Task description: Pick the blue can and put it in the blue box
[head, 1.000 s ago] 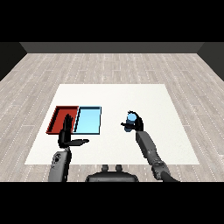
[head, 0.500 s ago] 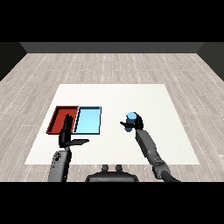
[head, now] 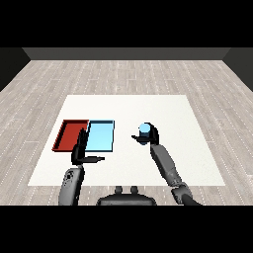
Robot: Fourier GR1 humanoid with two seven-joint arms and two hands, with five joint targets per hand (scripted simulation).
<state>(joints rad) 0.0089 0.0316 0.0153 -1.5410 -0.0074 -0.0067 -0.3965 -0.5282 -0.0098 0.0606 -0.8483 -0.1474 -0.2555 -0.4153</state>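
Right of the table's centre, in the head view, the blue can [head: 144, 130] is seen upright and enclosed by the right hand [head: 149, 136], whose black fingers and thumb are curled round it. Only the can's pale blue top and a part of its side are shown above the fingers; whether its base rests on the white table [head: 163, 111] or is raised off it cannot be told. The can is located to the right of the light blue tray [head: 100, 136], apart from it, with a strip of bare table between the two. The grey right forearm [head: 166, 164] is extended from the lower right toward the can.

At the left, the red tray [head: 70, 134] and the light blue tray are laid side by side, touching along their shared edge, the red one farther left. The left hand [head: 80, 150] is shown at the near edge of the trays, over the boundary between them. Its fingers are held straight and pointed toward the far side, while the thumb is stretched out to the right; nothing is held by it. Whether it touches the tray rims cannot be told. The grey left forearm [head: 70, 185] is seen below it, entering from the lower left.
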